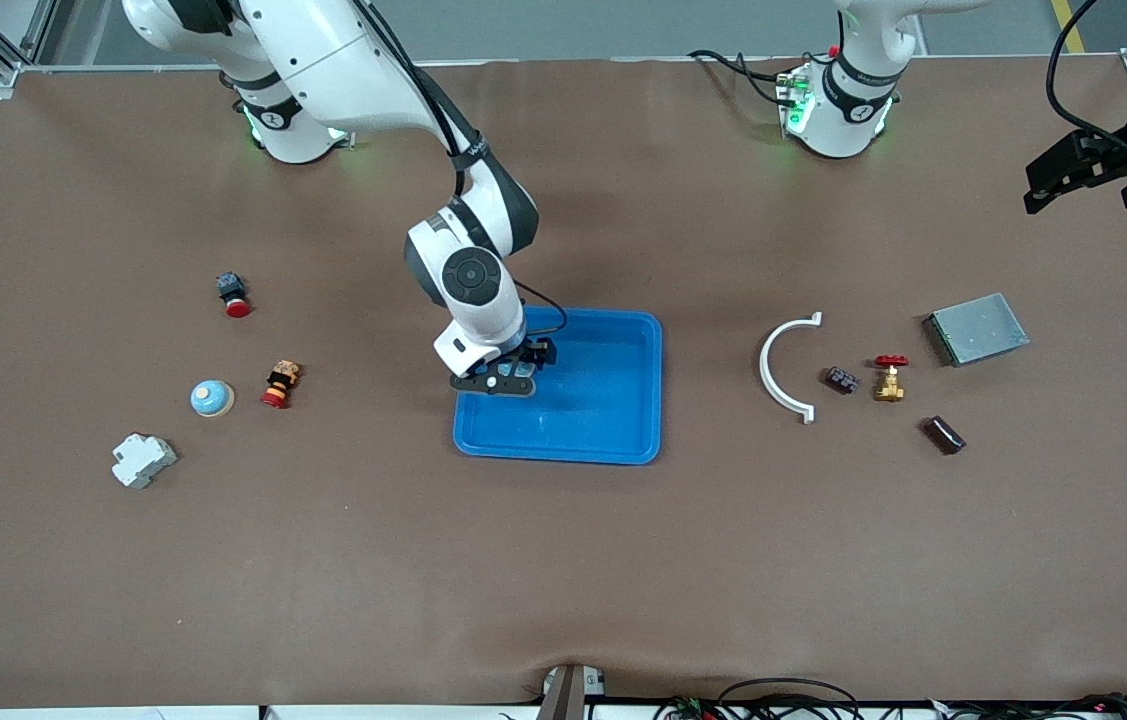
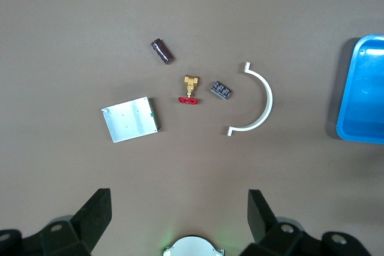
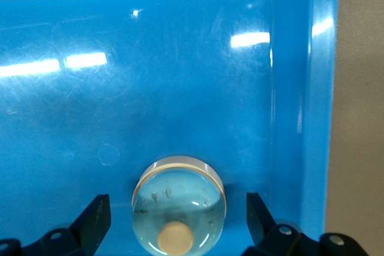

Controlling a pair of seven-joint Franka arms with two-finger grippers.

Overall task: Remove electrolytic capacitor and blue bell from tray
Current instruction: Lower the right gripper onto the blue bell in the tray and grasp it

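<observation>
A bell [image 3: 179, 205], pale blue with a cream knob, is lying in the blue tray [image 1: 613, 420], close to the tray wall at the right arm's end, and the right gripper [image 1: 513, 374] is hanging just over it with its fingers [image 3: 96, 220] spread wide and touching nothing. A second bell [image 1: 212, 398] is sitting on the table toward the right arm's end, beside a small red-and-yellow button switch [image 1: 280, 384]. The capacitor [image 1: 944, 435], a dark cylinder, is lying on the table toward the left arm's end, nearer to the front camera than the brass valve [image 1: 889, 377]. The left gripper [image 2: 180, 217] is waiting high over that end, fingers apart and empty.
</observation>
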